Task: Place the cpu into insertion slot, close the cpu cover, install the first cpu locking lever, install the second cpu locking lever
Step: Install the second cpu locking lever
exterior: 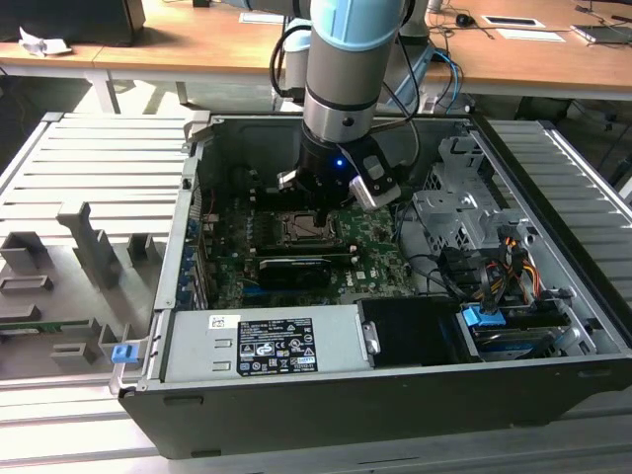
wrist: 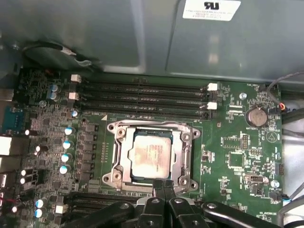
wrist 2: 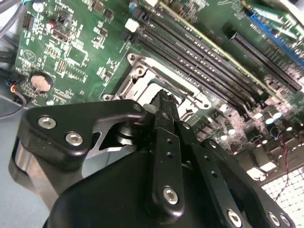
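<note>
The cpu [wrist: 151, 154] lies flat in the insertion slot [wrist: 186, 164] amid the green motherboard, its silvery-grey top facing up. The cpu cover [wrist: 124, 159], a silver frame, lies down around the chip, which shows through its square opening. My gripper [wrist: 164, 184] hovers at one edge of the socket, its two black fingers pressed together with nothing between them. In the second wrist view the fingertips [wrist 2: 165, 100] stand just over the socket's metal rim [wrist 2: 142, 71]. In the exterior view my gripper [exterior: 325, 204] hangs inside the open computer case directly above the socket [exterior: 299, 229].
Long black memory slots [wrist: 142, 97] run beside the socket, and a coin battery [wrist: 257, 115] sits nearby. A long black card [exterior: 294, 269] lies across the board in front of the socket. The power supply [exterior: 262, 344], the drive cage [exterior: 464, 212] and the case walls close in around it.
</note>
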You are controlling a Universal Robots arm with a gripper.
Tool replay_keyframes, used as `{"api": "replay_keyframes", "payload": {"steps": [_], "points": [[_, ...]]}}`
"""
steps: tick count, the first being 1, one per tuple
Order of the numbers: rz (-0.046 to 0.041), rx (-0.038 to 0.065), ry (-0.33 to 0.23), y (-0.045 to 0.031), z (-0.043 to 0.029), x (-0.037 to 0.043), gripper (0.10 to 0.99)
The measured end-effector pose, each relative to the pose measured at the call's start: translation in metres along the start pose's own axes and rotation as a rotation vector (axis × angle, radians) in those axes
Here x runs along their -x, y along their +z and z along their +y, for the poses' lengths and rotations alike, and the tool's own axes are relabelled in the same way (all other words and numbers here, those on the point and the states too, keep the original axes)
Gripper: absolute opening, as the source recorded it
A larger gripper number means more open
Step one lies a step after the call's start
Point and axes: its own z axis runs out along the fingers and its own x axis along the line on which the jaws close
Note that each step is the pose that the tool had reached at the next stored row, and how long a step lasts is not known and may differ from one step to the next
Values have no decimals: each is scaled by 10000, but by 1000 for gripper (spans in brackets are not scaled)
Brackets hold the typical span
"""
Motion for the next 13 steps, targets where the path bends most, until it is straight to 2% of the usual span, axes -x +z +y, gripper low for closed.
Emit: {"api": "replay_keyframes", "payload": {"steps": [7, 13], "points": [[-24, 0, 159, 13, -30, -11, 106], [-25, 1, 165, 10, -85, -79, 106]]}}
